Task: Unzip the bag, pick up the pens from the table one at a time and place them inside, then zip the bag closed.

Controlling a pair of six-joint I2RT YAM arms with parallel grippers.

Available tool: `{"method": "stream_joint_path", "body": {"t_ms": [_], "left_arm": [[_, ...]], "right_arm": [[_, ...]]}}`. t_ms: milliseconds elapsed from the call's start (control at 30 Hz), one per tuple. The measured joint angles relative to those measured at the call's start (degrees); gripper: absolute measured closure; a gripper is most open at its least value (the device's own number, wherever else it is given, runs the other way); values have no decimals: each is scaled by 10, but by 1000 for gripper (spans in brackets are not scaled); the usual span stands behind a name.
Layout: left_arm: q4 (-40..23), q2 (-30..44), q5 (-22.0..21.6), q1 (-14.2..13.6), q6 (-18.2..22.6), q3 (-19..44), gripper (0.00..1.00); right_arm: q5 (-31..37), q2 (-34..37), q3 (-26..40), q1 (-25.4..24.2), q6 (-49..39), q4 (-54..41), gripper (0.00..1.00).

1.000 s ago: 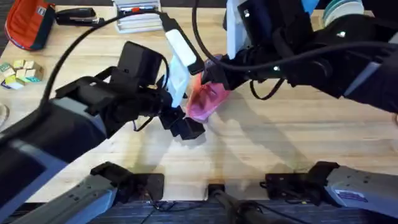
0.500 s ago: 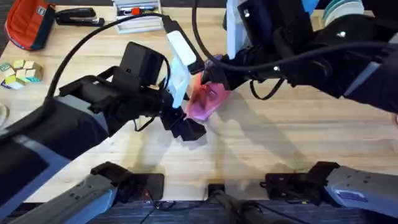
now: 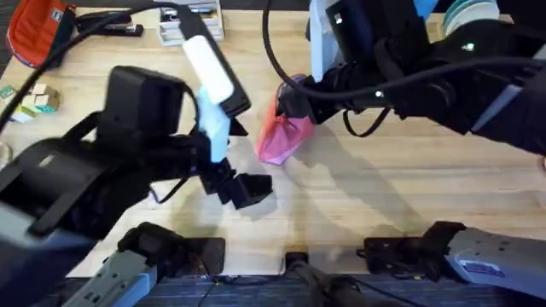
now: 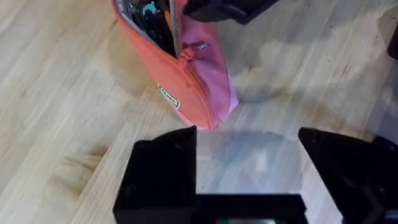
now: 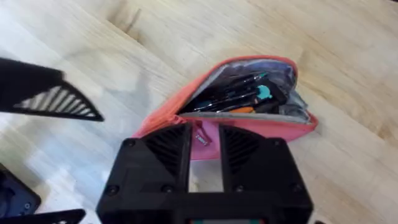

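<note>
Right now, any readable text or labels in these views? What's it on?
None can be read.
Small white label on the side of the pink pouch: dark print, too small to read.
Label plate on the right arm's base: lines of print, too blurred to read.

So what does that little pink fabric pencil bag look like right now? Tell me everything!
The little salmon-pink fabric pouch stands on its narrow bottom on the pale wooden table, with one side orange-pink and the other a purpler pink. Its top zipper is open, and dark pens, something teal and an orange pen show inside. A small white label sits on its side. The right gripper has let go of the pouch's edge by the zipper pull; the left gripper is open, not touching it.
</note>
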Motion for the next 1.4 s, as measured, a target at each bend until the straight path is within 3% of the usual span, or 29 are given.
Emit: {"method": "stream_joint_path", "body": {"t_ms": [100,300,367,433,533,567,600,1400], "left_arm": [[-24,-40,-4,1,0,0,7],[-55,-94,-11,1,0,0,7],[-60,-101,-13,1,0,0,7],[-62,-104,-15,1,0,0,7],[-64,-104,-15,1,0,0,7],[-64,-104,-15,1,0,0,7],[-64,-104,-15,1,0,0,7],[-64,-104,-15,1,0,0,7]], "right_arm": [[0,0,0,0,0,-8,673],[-6,-5,0,0,0,-23,693],[-18,-10,0,0,0,-28,656],[-36,-17,0,0,0,-33,533],[-56,-25,0,0,0,-45,118],[-61,-26,0,0,-2,-51,33],[-65,-27,0,0,-2,-59,12],[-78,-7,0,0,0,-90,4]]}}
